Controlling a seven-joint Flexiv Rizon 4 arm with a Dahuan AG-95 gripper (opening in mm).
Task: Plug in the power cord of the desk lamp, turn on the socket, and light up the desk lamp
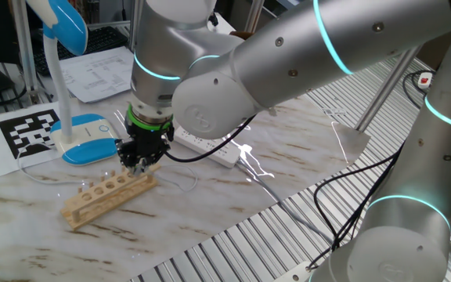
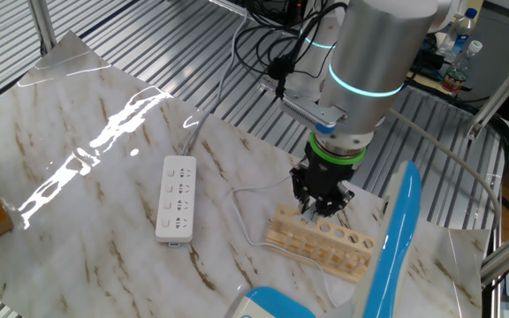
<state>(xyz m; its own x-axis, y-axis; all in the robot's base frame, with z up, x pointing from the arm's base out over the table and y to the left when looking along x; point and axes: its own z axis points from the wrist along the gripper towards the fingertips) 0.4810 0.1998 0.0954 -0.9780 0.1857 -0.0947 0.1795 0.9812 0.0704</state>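
Power cord (image 2: 237, 201): thin whitish wire lying loose on the marble table (image 2: 78, 106), curving between the socket (image 2: 176, 198) and the wooden rack (image 2: 321, 241), then running back toward the desk lamp (image 1: 81, 139). The plug end isn't clearly visible; it looks to be under or at the gripper (image 2: 320, 208), which hangs low just over the rack's end nearest the socket. Can't tell whether the fingers are apart or closed on anything, since both views show only a dark cluster there. The socket lies flat, well apart from the rack, with its outlets facing up. My read: the cord is light and floppy, so it won't hold a pose. Grab it by the rigid plug body, not the wire, or it'll swing and twist. The plug is small and probably smooth plastic, so a shallow pinch could slip during insertion. The lamp base sits near the rack and looks light too, so tugging on the cord could drag it. The strip may also slide under insertion force.
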